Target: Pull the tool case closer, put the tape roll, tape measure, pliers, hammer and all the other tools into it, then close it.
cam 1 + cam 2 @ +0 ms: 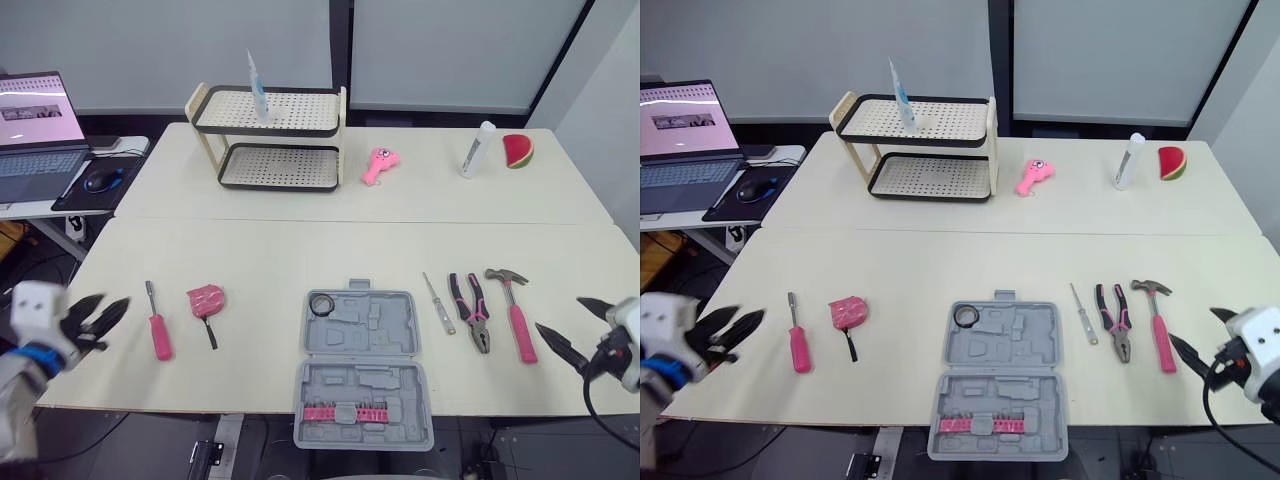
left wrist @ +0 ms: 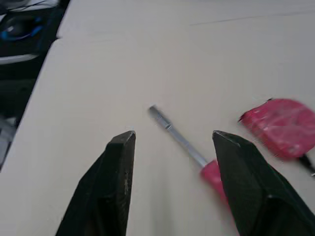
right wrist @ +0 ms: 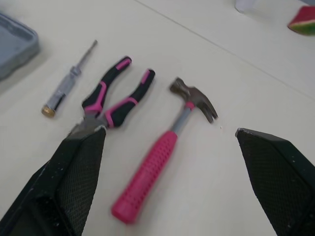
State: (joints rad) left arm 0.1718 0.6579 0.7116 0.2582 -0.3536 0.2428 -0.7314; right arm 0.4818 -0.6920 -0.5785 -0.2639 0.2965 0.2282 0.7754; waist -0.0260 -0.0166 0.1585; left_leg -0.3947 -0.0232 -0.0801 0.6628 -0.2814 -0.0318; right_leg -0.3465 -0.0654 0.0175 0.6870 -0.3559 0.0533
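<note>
The grey tool case [image 1: 385, 330] lies open at the table's front centre, with a black tape roll [image 1: 321, 305] in its far-left corner and a row of pink bits [image 1: 345, 412] in the near half. Left of it lie a pink tape measure [image 1: 205, 299] and a pink-handled screwdriver [image 1: 157, 325]. To its right lie a slim tester screwdriver [image 1: 438, 302], pliers [image 1: 470, 310] and a pink hammer [image 1: 515, 310]. My left gripper [image 1: 108, 308] hovers open left of the screwdriver [image 2: 197, 157]. My right gripper [image 1: 560, 313] is open just right of the hammer [image 3: 162, 157].
A two-tier rack [image 1: 270, 140] holding a tube stands at the back. A pink toy [image 1: 378, 165], white bottle [image 1: 478, 148] and watermelon slice [image 1: 518, 150] sit at the back right. A laptop [image 1: 38, 125] and mouse [image 1: 102, 180] occupy a side desk at left.
</note>
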